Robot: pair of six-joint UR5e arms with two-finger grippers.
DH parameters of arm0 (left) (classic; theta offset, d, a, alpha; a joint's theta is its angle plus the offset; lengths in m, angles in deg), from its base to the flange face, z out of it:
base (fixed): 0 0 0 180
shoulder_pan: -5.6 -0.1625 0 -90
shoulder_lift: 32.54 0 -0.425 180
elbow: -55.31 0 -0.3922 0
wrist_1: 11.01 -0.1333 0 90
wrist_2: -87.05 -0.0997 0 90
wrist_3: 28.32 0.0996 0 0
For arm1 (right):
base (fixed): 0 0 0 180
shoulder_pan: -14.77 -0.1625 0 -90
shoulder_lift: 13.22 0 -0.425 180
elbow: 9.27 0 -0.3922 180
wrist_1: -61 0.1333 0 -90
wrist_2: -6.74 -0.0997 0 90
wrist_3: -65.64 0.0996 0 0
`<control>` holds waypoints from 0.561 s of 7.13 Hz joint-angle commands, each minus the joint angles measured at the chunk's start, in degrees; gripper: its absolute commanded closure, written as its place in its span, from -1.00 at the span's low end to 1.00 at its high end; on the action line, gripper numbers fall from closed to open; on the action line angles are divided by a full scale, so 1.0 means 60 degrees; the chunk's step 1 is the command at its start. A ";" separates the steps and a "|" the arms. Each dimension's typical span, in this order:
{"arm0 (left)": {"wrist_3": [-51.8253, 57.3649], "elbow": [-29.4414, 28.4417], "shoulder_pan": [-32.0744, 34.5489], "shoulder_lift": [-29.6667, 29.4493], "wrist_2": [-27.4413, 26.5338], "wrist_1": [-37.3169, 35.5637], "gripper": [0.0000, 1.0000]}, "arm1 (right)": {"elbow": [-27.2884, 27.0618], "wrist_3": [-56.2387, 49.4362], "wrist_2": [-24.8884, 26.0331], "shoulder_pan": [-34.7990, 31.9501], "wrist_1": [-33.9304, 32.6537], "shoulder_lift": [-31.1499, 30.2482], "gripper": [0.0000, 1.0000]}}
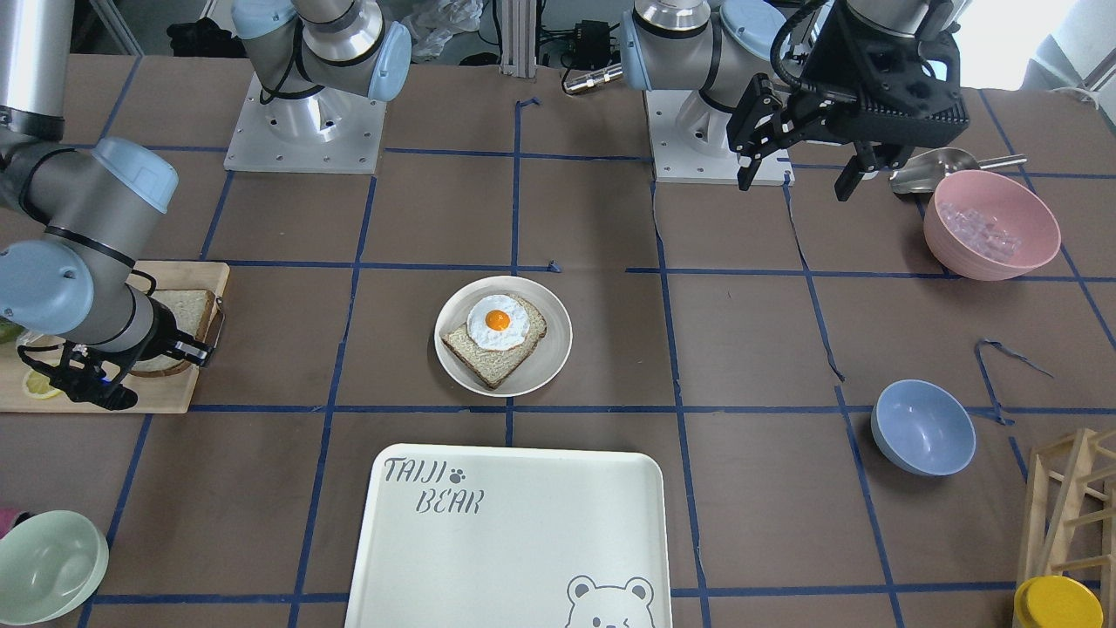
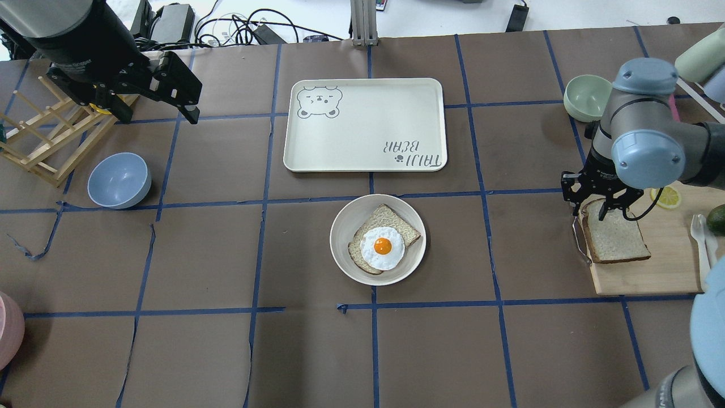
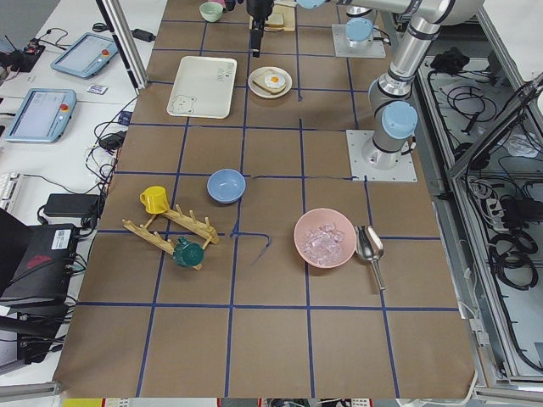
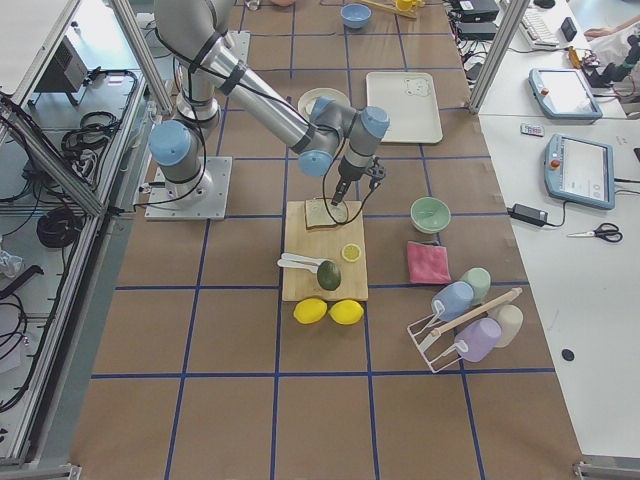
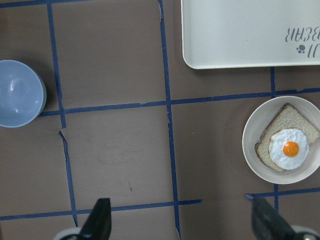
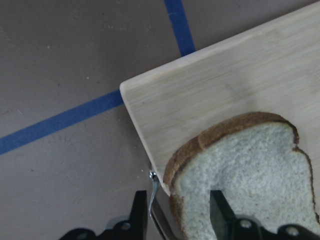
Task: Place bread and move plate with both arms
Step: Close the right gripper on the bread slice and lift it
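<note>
The plain bread slice (image 2: 617, 238) lies flat on a wooden cutting board (image 2: 651, 275) at the right. My right gripper (image 2: 589, 212) points down at the slice's rounded crust end. In the right wrist view the gripper (image 6: 178, 217) is open, one finger over the bread (image 6: 250, 175), the other beside the board's metal handle. The small white plate (image 2: 340, 238) sits mid-table and carries a second slice topped with a fried egg (image 2: 383, 246). My left gripper (image 2: 158, 113) hangs open and empty high over the far left, well away from the plate (image 5: 250, 145).
The bear-print tray (image 2: 365, 124) lies just beyond the plate. A blue bowl (image 2: 119, 180) and a wooden rack (image 2: 45, 141) stand at the left, a green bowl (image 2: 586, 96) at the right. A lemon slice (image 2: 666, 197) lies on the board. A pink bowl (image 1: 991, 224) stands near the left arm.
</note>
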 commanded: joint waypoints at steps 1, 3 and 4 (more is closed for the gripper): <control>0.0000 0.0000 0.0000 0.0005 -0.0014 0.0014 -1.00 | 0.0003 0.0000 0.0011 0.0000 -0.0094 0.0014 -0.05; 0.0000 0.0000 0.0000 0.0005 0.0000 0.0015 -1.00 | 0.0003 0.0203 -0.0003 0.0000 -0.0094 0.0043 -0.05; 0.0000 0.0000 0.0000 0.0005 0.0000 0.0015 -1.00 | 0.0003 0.0437 -0.0003 0.0000 -0.0109 0.0116 -0.03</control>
